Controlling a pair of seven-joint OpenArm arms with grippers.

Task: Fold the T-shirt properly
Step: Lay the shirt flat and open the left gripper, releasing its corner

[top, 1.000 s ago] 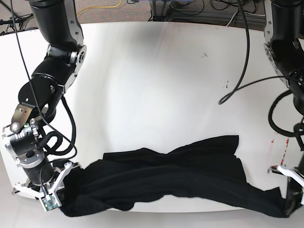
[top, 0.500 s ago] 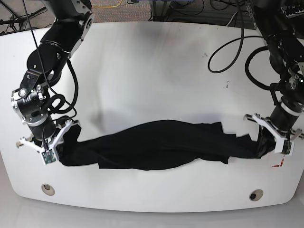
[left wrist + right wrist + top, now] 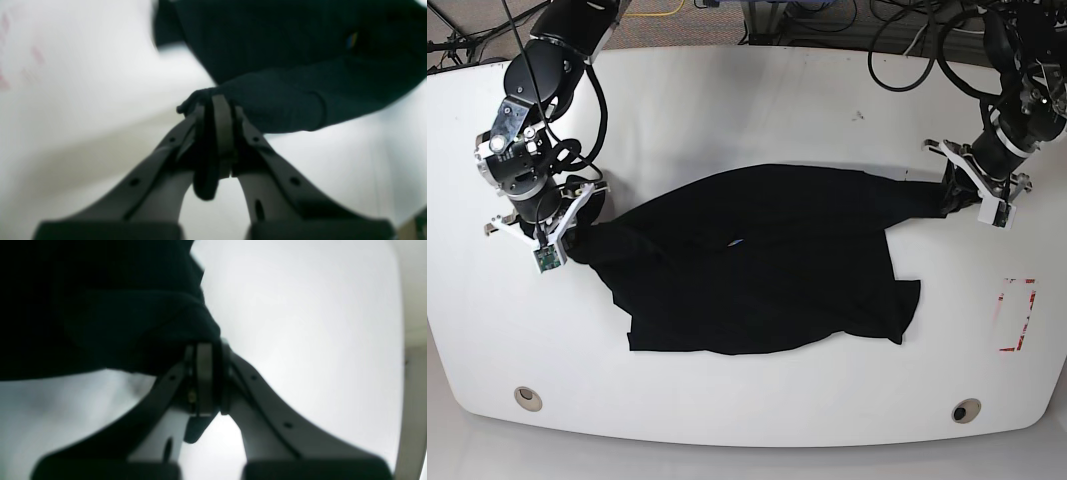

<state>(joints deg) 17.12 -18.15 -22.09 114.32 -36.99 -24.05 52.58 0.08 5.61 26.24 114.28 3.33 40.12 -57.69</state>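
The black T-shirt (image 3: 757, 260) hangs stretched between both grippers over the middle of the white table (image 3: 757, 110), its lower part draped and rumpled on the surface. My left gripper (image 3: 967, 195), on the right in the base view, is shut on one end of the shirt; the left wrist view shows the jaws (image 3: 217, 110) pinched on a fold of black cloth (image 3: 283, 100). My right gripper (image 3: 572, 232), on the left in the base view, is shut on the other end; the right wrist view shows its jaws (image 3: 205, 350) clamped on cloth (image 3: 100, 323).
A red outlined rectangle (image 3: 1017, 315) is marked on the table at the right. Two round holes (image 3: 527, 397) (image 3: 967, 411) sit near the front edge. Cables hang behind the table's far edge.
Both grippers have carried the shirt from the table's front edge up toward the middle, and the cloth's lower part has come down and spread out on the table.
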